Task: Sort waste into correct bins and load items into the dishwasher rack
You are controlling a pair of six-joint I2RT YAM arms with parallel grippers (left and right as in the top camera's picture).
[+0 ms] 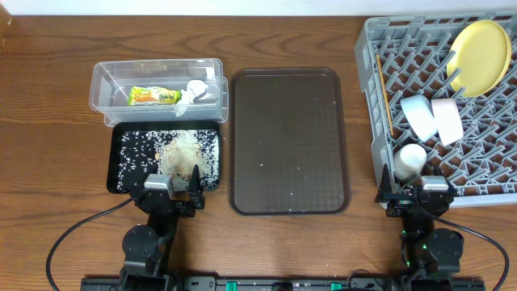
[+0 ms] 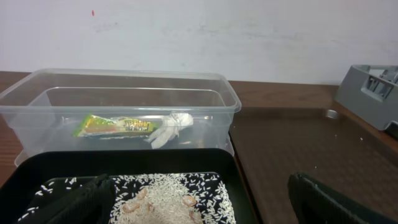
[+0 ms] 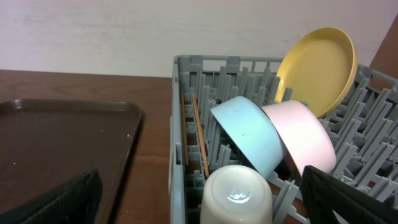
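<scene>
The clear tub (image 1: 103, 81) holds the green-yellow-orange snack wrapper (image 1: 155, 95) and the crumpled white scrap (image 1: 192, 92); both also show in the left wrist view, wrapper (image 2: 112, 126) and scrap (image 2: 169, 128). The black tray (image 1: 117, 182) holds the rice grains (image 1: 179, 152). The grey rack (image 1: 367, 97) holds the yellow plate (image 1: 481, 44), the light blue bowl (image 1: 418, 115), a pinkish-white bowl (image 1: 447, 121) and the chopsticks (image 1: 386, 93). My left gripper (image 1: 174, 192) is open and empty at the black tray's near edge. My right gripper (image 1: 414, 194) is open and empty at the rack's near edge.
The dark brown serving tray (image 1: 288, 141) lies between the bins and the rack, with a few stray grains on it. An upturned white cup (image 1: 410, 159) stands in the rack's near left corner, right in front of my right gripper (image 3: 205, 199).
</scene>
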